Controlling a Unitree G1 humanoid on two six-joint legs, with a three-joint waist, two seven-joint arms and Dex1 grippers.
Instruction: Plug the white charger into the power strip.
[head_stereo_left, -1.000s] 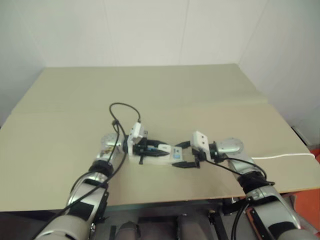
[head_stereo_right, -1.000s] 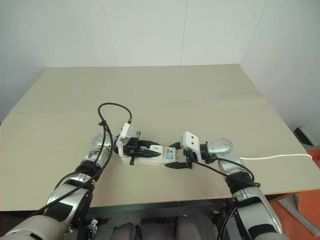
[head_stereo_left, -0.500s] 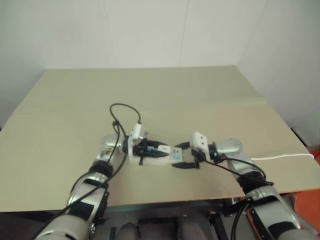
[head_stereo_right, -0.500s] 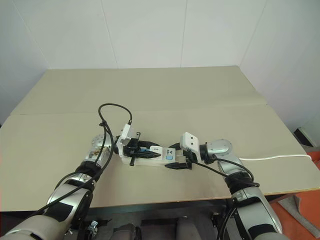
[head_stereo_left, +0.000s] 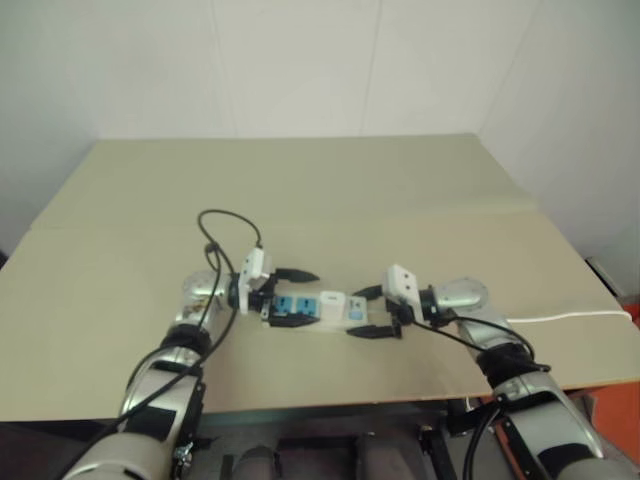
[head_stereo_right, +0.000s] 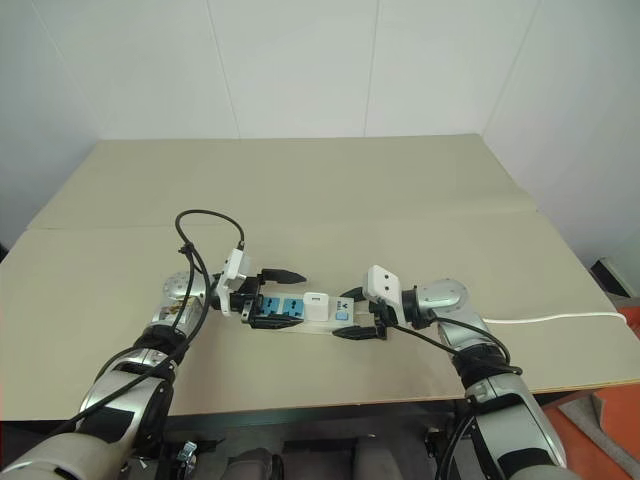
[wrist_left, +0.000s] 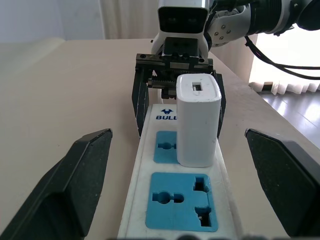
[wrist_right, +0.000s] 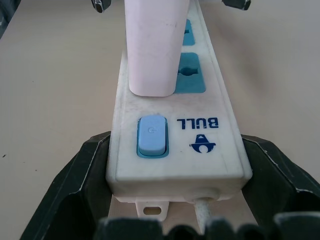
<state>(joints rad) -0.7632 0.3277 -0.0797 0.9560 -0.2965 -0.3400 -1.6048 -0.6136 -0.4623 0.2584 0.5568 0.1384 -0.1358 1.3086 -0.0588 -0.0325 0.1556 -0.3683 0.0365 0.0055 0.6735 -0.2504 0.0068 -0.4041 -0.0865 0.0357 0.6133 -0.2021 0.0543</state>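
The white charger (wrist_left: 198, 120) stands upright in a blue socket of the power strip (wrist_left: 181, 200). The left tool (wrist_left: 180, 185) is spread wide, one finger (wrist_left: 70, 185) at nine o'clock of the strip, the other at three. At twelve o'clock the right tool (wrist_left: 177, 107) straddles the strip's far end.

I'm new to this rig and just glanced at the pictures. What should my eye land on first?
First, the white charger standing upright in a socket of the power strip, which lies mid-table. The left hand is open, its black fingers spread on either side of the strip's free end. The right hand grips the strip's switch end, where the thin cord leaves.
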